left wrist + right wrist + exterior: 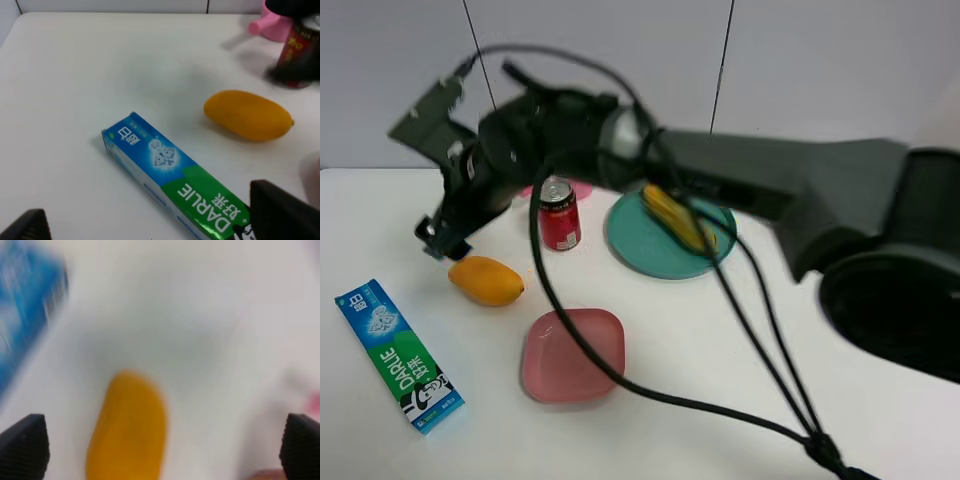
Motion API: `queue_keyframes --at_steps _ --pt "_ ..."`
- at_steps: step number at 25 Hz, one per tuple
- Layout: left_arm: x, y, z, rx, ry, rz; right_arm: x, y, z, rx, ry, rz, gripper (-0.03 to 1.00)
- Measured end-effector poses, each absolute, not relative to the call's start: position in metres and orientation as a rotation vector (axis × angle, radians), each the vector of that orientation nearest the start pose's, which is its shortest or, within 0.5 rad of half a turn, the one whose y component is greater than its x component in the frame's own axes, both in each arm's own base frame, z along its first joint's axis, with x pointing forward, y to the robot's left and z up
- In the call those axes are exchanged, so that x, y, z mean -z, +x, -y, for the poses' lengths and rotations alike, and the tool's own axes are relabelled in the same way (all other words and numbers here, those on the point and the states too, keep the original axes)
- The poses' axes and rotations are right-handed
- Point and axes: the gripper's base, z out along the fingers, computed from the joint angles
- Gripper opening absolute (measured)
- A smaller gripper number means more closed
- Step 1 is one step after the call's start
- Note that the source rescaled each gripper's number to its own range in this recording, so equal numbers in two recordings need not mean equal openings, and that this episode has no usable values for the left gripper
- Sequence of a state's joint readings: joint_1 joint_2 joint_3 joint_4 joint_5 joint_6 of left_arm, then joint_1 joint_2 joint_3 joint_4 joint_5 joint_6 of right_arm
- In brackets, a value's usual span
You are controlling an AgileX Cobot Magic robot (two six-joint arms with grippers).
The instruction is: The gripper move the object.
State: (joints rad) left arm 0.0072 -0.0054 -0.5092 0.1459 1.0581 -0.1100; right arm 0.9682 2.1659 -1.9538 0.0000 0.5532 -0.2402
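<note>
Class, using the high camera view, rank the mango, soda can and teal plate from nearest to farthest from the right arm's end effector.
1. The mango, just below the end effector.
2. The soda can, to its right.
3. The teal plate, farthest right.

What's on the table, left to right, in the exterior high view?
toothpaste box → mango → soda can → teal plate

The toothpaste box (172, 177) lies lower than the wide-spread jaws of the left gripper (155, 226). The mango (248, 115) lies farther ahead, untouched.
</note>
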Motion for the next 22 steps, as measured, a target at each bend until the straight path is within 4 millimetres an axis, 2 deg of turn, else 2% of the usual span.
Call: queue_keyframes --at_steps 2,3,5,6,9,12,16,18,22 --pt "-0.281 -0.007 -0.011 -0.109 -0.126 -2.016 -0.335 0.279 -0.399 -0.413 -1.204 -1.802 1.00" --pt "-0.281 -0.007 -0.011 -0.109 -0.126 -2.016 -0.362 0.274 -0.386 -0.409 -1.161 -1.771 1.00" --pt "-0.281 -0.007 -0.011 -0.109 -0.126 -2.016 -0.420 0.264 -0.348 -0.380 -1.061 -1.702 1.00" --pt "-0.281 -0.007 -0.011 -0.109 -0.126 -2.016 -0.445 0.261 -0.326 -0.342 -1.007 -1.676 1.00" --pt "-0.281 -0.007 -0.011 -0.109 -0.126 -2.016 -0.502 0.247 -0.259 -0.177 -0.872 -1.625 1.00" --pt "-0.281 -0.007 -0.011 -0.109 -0.126 -2.016 -0.538 0.222 -0.198 0.044 -0.783 -1.625 1.00" --pt "-0.281 -0.007 -0.011 -0.109 -0.126 -2.016 -0.560 0.186 -0.132 0.242 -0.667 -1.732 1.00" --pt "-0.281 -0.007 -0.011 -0.109 -0.126 -2.016 -0.569 0.170 -0.109 0.271 -0.618 -1.732 1.00" --pt "-0.281 -0.007 -0.011 -0.109 -0.126 -2.016 -0.587 0.131 -0.067 0.195 -0.559 -1.675 1.00"
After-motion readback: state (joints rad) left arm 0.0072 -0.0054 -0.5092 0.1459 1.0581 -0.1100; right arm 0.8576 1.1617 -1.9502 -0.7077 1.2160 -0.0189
